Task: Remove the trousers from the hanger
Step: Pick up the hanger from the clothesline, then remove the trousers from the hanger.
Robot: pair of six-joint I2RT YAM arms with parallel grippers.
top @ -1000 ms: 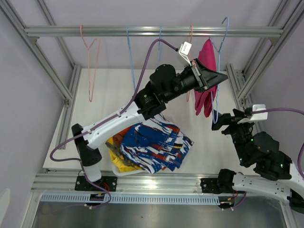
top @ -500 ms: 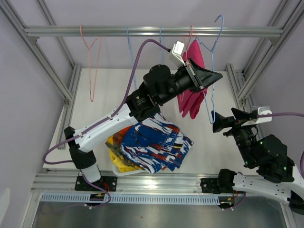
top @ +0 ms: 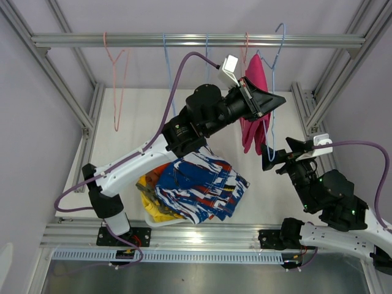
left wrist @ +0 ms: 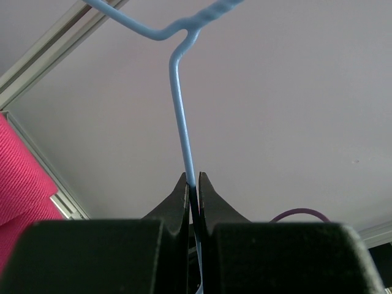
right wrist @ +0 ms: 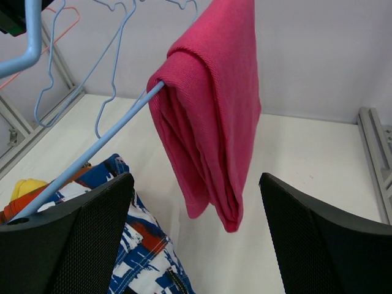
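The magenta pink trousers hang folded over the bar of a light blue wire hanger near the rail. My left gripper is shut on the hanger's wire, as the left wrist view shows. My right gripper is open just below and in front of the trousers. In the right wrist view the trousers hang between its spread fingers. The blue-white-red trousers lie on top of a pile, with the yellow pair beneath. The camouflage pair is hidden.
The pile sits in a white basket at the front left of the table. A pink hanger and a blue hanger hang empty from the top rail. Frame posts stand at both sides.
My left gripper has swung the hanger and pink trousers to the left. My right gripper has moved left, closer under the trousers.
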